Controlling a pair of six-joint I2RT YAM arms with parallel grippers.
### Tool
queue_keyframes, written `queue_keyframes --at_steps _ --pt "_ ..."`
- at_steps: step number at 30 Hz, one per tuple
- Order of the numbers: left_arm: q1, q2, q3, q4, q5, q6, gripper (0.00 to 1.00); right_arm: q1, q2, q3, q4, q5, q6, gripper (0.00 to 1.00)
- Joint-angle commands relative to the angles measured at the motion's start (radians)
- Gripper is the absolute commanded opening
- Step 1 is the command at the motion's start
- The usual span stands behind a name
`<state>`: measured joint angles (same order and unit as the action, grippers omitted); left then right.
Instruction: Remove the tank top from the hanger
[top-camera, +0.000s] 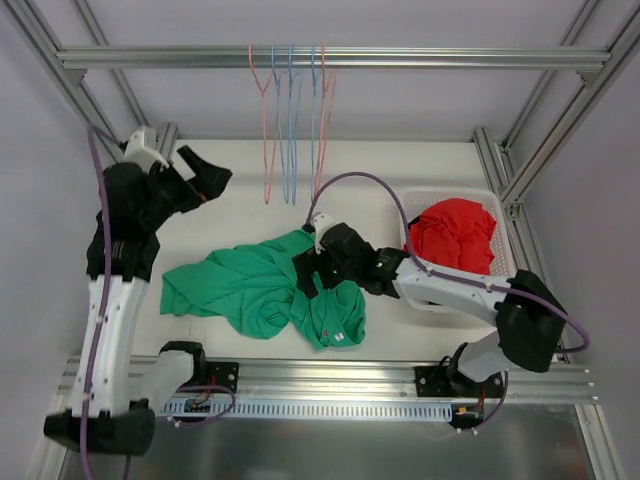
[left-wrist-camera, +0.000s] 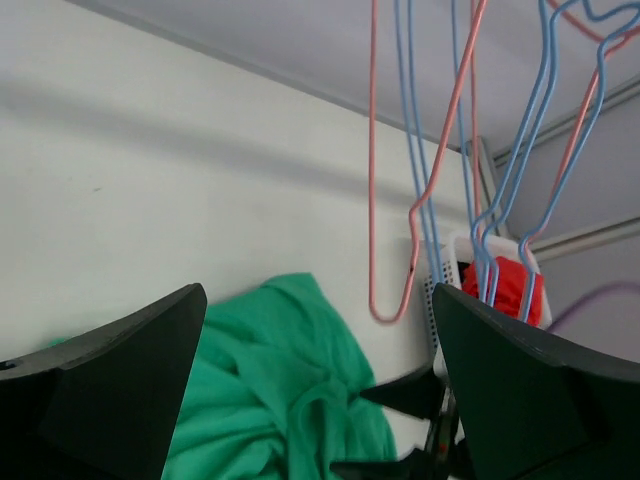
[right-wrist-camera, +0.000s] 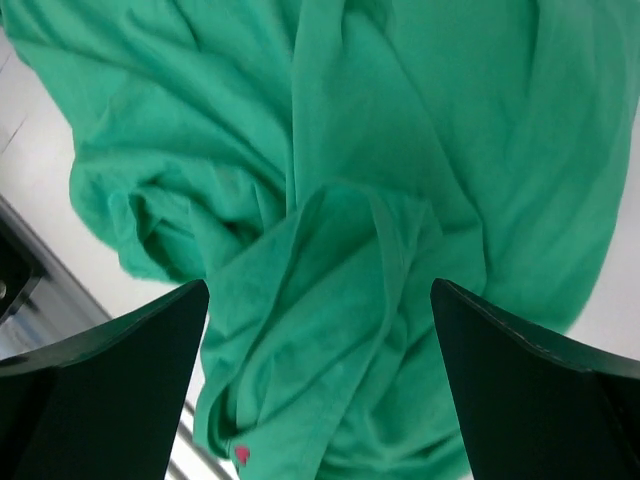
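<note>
L jaws: spread wide, nothing between them, held up off the counter (top-camera: 400, 170) at the far-left side, facing across twd the hangers. R jaws: also spread wide, nothing pinched, hovering just above the tank top (top-camera: 250, 285). From the wrist view can't tell if the tips touch the cloth.

Counter is white, boxed in by an aluminium frame w/ a rail (top-camera: 400, 57) running across the back. L arm (top-camera: 125, 230) stands tall on the left. R arm (top-camera: 450, 285) reaches low from the near-right corner, across the front of the basket, to the middle of the counter.

Tank top: green, lying crumpled and flat on the counter, centre to left of centre, well apart from the rail. R wrist view shows it (right-wrist-camera: 400, 150) filling almost the whole pic, folds bunched, a strap or hem edge looping thru the middle. L wrist view catches its (left-wrist-camera: 290, 400) far edge low in the pic.

Basket (top-camera: 455, 193): white plastic, right side of the counter, holding a red garment (top-camera: 455, 235) heaped inside.

Hangers (top-camera: 290, 150): thin wire, pink and blue, several hooked close together on the rail, dangling bare above the back of the counter.

Small pinkish tag (right-wrist-camera: 240, 453) near the tank top's hem.
</note>
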<state>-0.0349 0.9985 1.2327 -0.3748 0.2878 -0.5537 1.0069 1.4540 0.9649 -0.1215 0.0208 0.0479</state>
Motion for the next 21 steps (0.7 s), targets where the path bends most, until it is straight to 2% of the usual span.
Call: queue_keyframes --at_steps 1,5,9,11,15,16,17,18,19,20,21 --pt "0.003 -0.241 -0.117 -0.064 -0.200 0.093 0.99 0.018 0.119 0.126 0.086 0.060 -0.091 0.99" --pt "0.003 -0.411 -0.248 -0.125 -0.265 0.159 0.99 0.044 0.265 0.204 0.115 0.137 -0.085 1.00" --pt "0.003 -0.530 -0.288 -0.196 -0.295 0.273 0.99 0.061 0.422 0.282 0.121 0.142 -0.063 1.00" --pt "0.001 -0.567 -0.318 -0.208 -0.358 0.323 0.99 0.088 0.480 0.281 0.157 0.218 -0.068 0.99" --pt "0.000 -0.694 -0.403 -0.211 -0.433 0.327 0.99 0.117 0.554 0.279 0.157 0.329 -0.051 0.99" --pt "0.000 -0.713 -0.418 -0.210 -0.435 0.322 0.99 0.124 0.562 0.264 0.157 0.350 -0.051 0.95" --pt "0.000 -0.725 -0.438 -0.210 -0.441 0.319 0.99 0.127 0.562 0.250 0.167 0.364 -0.051 0.87" --pt "0.000 -0.736 -0.443 -0.210 -0.441 0.321 0.99 0.131 0.542 0.230 0.180 0.396 -0.051 0.53" --pt "-0.002 -0.739 -0.446 -0.210 -0.440 0.322 0.99 0.136 0.517 0.172 0.203 0.427 -0.025 0.34" --pt "-0.005 -0.738 -0.447 -0.211 -0.437 0.322 0.99 0.140 0.485 0.135 0.264 0.470 -0.023 0.21" --pt "-0.006 -0.738 -0.447 -0.210 -0.429 0.322 0.99 0.148 0.406 0.098 0.291 0.487 -0.029 0.00"
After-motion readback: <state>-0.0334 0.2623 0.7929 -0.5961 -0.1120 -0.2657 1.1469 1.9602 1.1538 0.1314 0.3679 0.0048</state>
